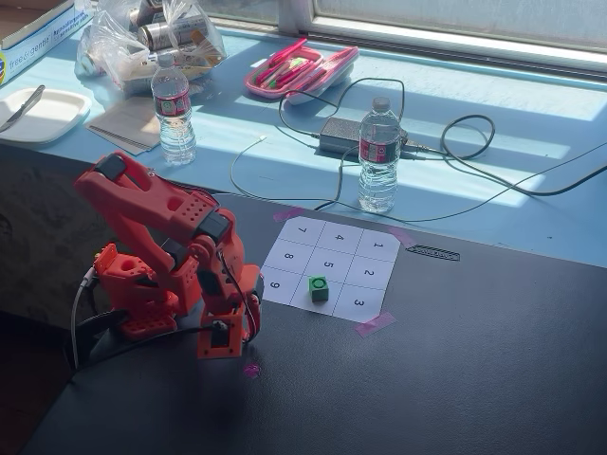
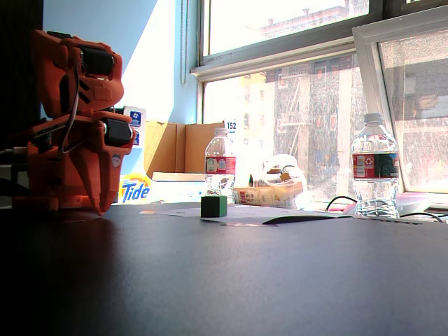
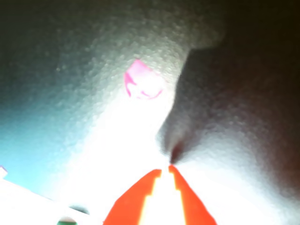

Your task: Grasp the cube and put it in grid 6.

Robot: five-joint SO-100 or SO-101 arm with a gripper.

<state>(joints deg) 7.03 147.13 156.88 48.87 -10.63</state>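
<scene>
Item: green cube (image 1: 319, 288), awaiting pickup from the numbered grid sheet (image 1: 329, 266).

Cube sits on the bottom-middle square between 9 and 3 (digit hidden, presumably 6). Red arm (image 1: 171, 251) folded near the sheet's left side, jaws (image 3: 165, 172) together, tips pointing down at the dark tabletop (image 1: 455, 370), holding nothing. Risk: glare washes out the wrist view, so a descent could misjudge and knock the cube off-square.

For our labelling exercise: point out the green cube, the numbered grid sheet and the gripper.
green cube (image 1: 319, 288), a fixed view, its top face.
numbered grid sheet (image 1: 377, 245), a fixed view, square 1.
gripper (image 3: 165, 169), wrist view, between the orange fingertips.
</scene>
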